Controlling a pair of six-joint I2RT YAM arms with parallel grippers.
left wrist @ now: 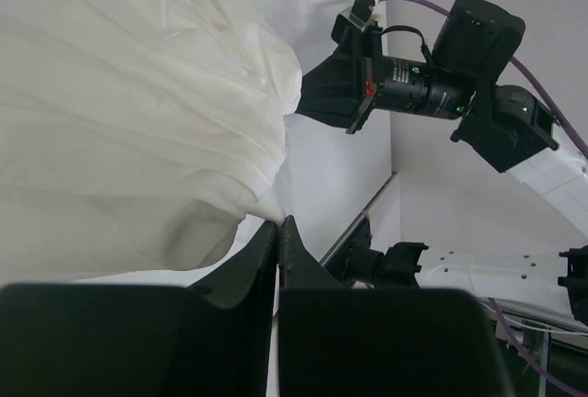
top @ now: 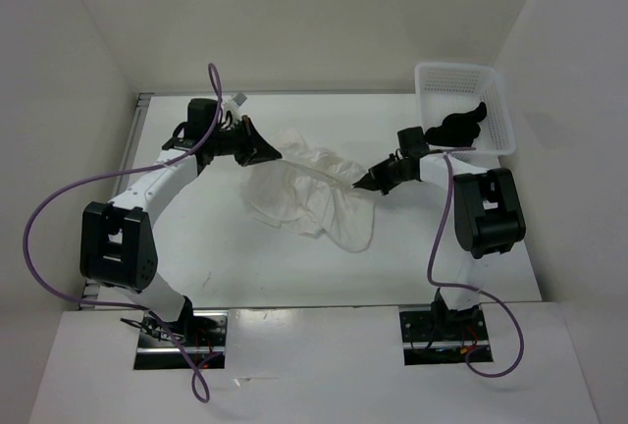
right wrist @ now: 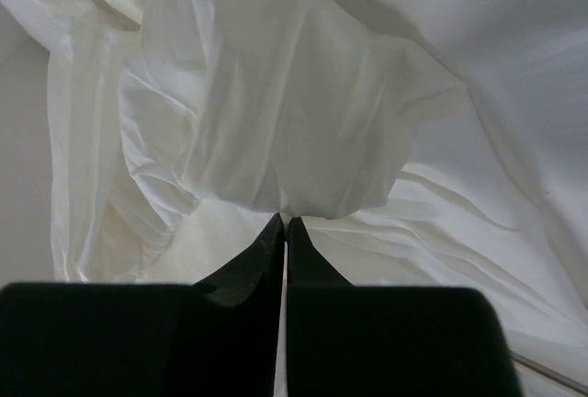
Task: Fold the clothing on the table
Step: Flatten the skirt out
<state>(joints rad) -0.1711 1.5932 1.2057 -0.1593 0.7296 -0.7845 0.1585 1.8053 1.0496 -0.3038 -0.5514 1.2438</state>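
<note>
Here, the clothing (top: 306,194) lies crumpled around the middle of the table (top: 245,267), a white, thin, wrinkly heap spread between the two arms. Its lower lobe sags toward the near edge.

Left hand (top: 271,156): fingers pressed together, with a corner of the fabric pinched at their tips at the heap's far-left edge. Its own wrist view shows cloth bunched right up to the closed tips.

Right hand (top: 361,185): fingers also together, nipped on a fold at the heap's right side. A narrow strip of fabric runs taut from the heap to the tips. Its own wrist view shows the fold meeting the closed tips.

Far-right corner of the table: white mesh basket (top: 432,77), with a black item (top: 459,127) lying inside, well apart from the clothing.
</note>
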